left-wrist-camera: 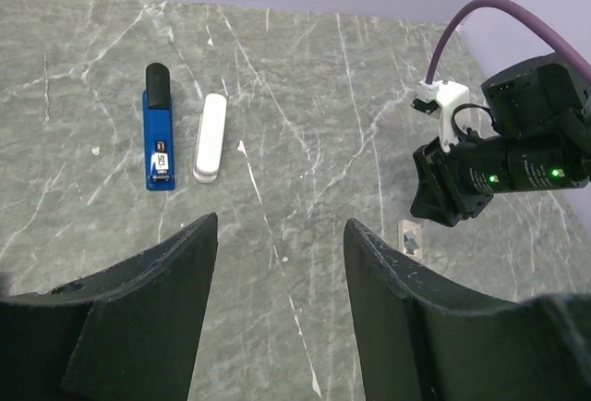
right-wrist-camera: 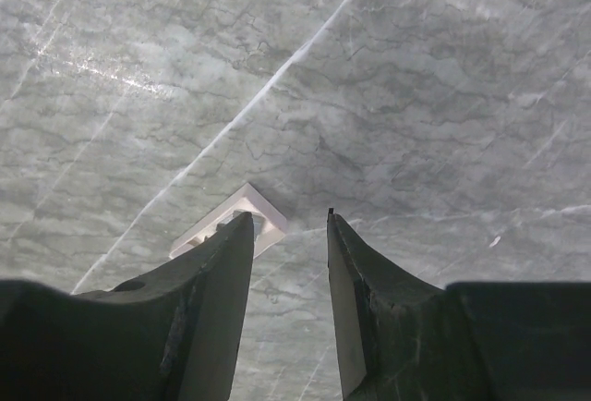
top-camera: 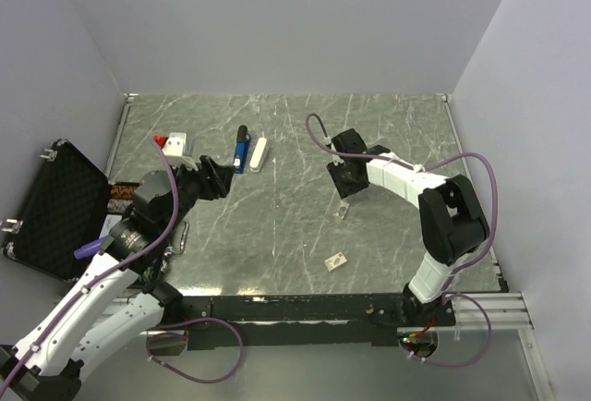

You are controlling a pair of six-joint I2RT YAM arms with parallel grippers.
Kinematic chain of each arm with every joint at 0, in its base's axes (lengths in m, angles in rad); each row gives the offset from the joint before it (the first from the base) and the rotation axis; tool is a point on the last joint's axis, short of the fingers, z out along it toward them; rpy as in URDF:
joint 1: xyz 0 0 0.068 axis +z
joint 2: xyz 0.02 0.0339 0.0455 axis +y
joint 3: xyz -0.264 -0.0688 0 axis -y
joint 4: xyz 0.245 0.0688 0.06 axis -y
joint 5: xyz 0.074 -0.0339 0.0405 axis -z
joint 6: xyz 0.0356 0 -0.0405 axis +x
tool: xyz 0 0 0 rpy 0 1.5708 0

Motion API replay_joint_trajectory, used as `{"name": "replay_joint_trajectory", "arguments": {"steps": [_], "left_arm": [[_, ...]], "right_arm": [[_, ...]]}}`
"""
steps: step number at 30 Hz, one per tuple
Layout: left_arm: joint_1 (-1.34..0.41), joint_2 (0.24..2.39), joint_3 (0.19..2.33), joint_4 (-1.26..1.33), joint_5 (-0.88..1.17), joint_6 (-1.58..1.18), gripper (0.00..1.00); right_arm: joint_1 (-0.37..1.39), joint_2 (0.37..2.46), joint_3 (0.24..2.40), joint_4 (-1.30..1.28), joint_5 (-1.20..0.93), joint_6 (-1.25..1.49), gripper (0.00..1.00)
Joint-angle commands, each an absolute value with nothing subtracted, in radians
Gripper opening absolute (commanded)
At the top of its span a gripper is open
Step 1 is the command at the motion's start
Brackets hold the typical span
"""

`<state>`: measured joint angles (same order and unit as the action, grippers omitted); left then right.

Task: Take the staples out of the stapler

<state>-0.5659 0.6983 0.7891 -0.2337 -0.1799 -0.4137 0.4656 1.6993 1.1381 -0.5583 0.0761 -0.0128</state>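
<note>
The blue stapler (top-camera: 240,152) with a black end lies flat and closed at the table's back left, next to a white oblong bar (top-camera: 258,153). In the left wrist view the stapler (left-wrist-camera: 159,139) is ahead and to the left. My left gripper (left-wrist-camera: 282,235) is open and empty, hovering short of the stapler (top-camera: 222,180). My right gripper (right-wrist-camera: 288,221) is open and empty, close above the table mid-right (top-camera: 343,190). Its left finger overlaps a small whitish card (right-wrist-camera: 266,215). I cannot make out any staples strip.
The white bar (left-wrist-camera: 210,138) lies parallel to the stapler on its right. A second small card (top-camera: 336,261) lies near the front edge. An open black case (top-camera: 55,207) stands off the table's left side.
</note>
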Motion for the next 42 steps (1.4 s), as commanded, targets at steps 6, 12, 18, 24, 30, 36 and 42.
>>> {"name": "replay_joint_trajectory", "arguments": {"steps": [6,12,18,24,30,36,42], "left_arm": [[-0.561,0.698,0.793,-0.192,-0.166,-0.428,0.62],[-0.561,0.699,0.795,-0.190,-0.166,-0.429,0.62],[-0.560,0.703,0.795,-0.190,-0.166,-0.428,0.62],[-0.561,0.706,0.795,-0.190,-0.167,-0.430,0.62],[-0.560,0.709,0.795,-0.190,-0.164,-0.430,0.62],[-0.560,0.709,0.795,-0.190,-0.164,-0.430,0.62],[-0.558,0.706,0.795,-0.190,-0.164,-0.430,0.62]], "right_arm": [[0.449,1.681,1.112,-0.537,0.040,-0.035,0.44],[0.449,1.690,1.100,-0.535,0.026,-0.025,0.43],[0.448,1.704,1.092,-0.525,0.012,-0.018,0.42],[0.449,1.723,1.095,-0.520,0.017,-0.012,0.41],[0.449,1.744,1.108,-0.522,0.034,-0.015,0.40],[0.449,1.759,1.117,-0.525,0.017,-0.017,0.34],[0.449,1.753,1.104,-0.523,0.011,-0.009,0.28]]}}
